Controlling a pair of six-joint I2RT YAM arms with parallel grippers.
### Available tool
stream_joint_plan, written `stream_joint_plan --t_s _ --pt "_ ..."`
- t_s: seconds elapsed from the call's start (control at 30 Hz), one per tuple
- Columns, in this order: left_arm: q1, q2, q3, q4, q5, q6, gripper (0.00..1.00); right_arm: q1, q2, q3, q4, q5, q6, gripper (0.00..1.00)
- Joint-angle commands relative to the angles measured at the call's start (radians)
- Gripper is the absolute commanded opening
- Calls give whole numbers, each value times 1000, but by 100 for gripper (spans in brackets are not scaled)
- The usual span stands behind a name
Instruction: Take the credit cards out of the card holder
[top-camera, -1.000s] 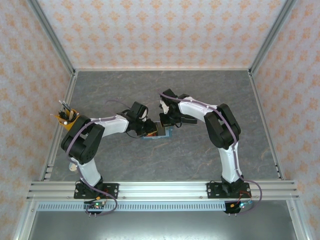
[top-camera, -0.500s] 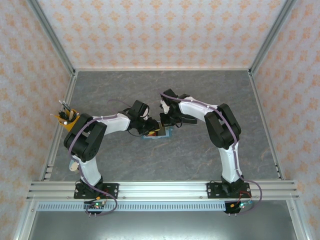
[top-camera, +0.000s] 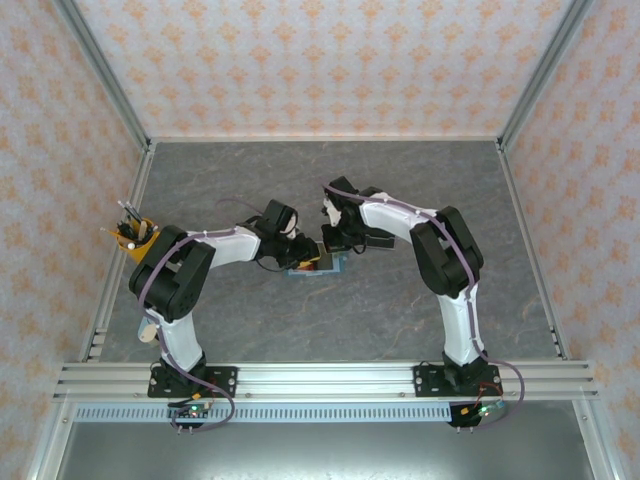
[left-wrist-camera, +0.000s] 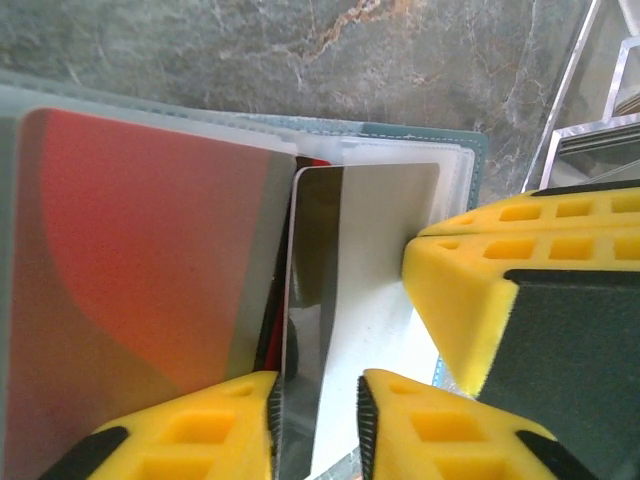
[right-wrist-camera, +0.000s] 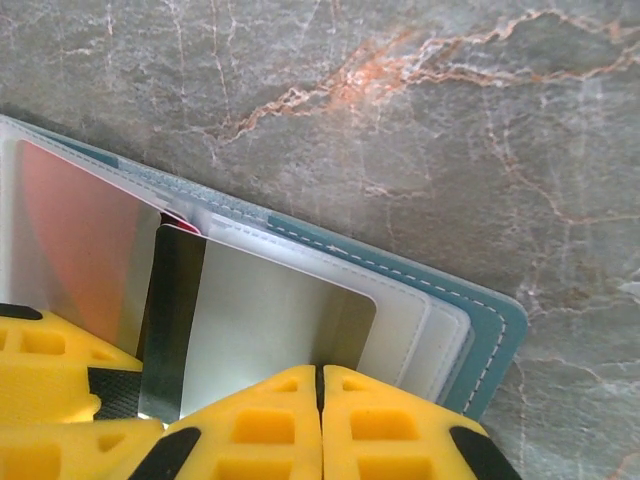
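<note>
1. Change observed. In the overhead view, the left arm's elbow has shifted slightly inward over the last second and its wrist has settled closer over the card holder (top-camera: 332, 264). The holder itself and the right arm have not moved. I judge the extraction to be at the grasping step, with no card free yet.

2. Jaws. The left gripper (left-wrist-camera: 318, 430) stands narrowly apart, straddling the near edge of the silver card (left-wrist-camera: 380, 250); I do not see its pads pressed onto it. The right gripper (right-wrist-camera: 320, 400) is fully together, tips resting at the holder's inner sleeve just beside that card. I take this as pinning the holder down.

3. Containers. The card holder lies open on the table between both grippers. The red card (left-wrist-camera: 140, 250) sits inside a clear sleeve of the holder. The silver card, dark stripe showing, is raised along one edge from the adjoining sleeve. Well to the left of the holder, an orange cup (top-camera: 132, 238) holds thin pen-like items
</note>
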Motion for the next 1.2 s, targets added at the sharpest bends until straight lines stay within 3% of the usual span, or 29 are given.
stream_joint_plan --t_s 0.0,0.33,0.73,1.17 --pt "7 28 -39 121 22 -16 23 -5 86 -64 -78 100 0 7" --pt "22 13 -61 136 16 10 0 -6 74 -67 -79 97 7 7" --pt "64 -95 -95 -2 -52 129 0 -6 -48 -84 -73 106 41 11" --pt "75 -114 -95 -10 -40 131 0 0 -73 -88 -36 33 62 11"
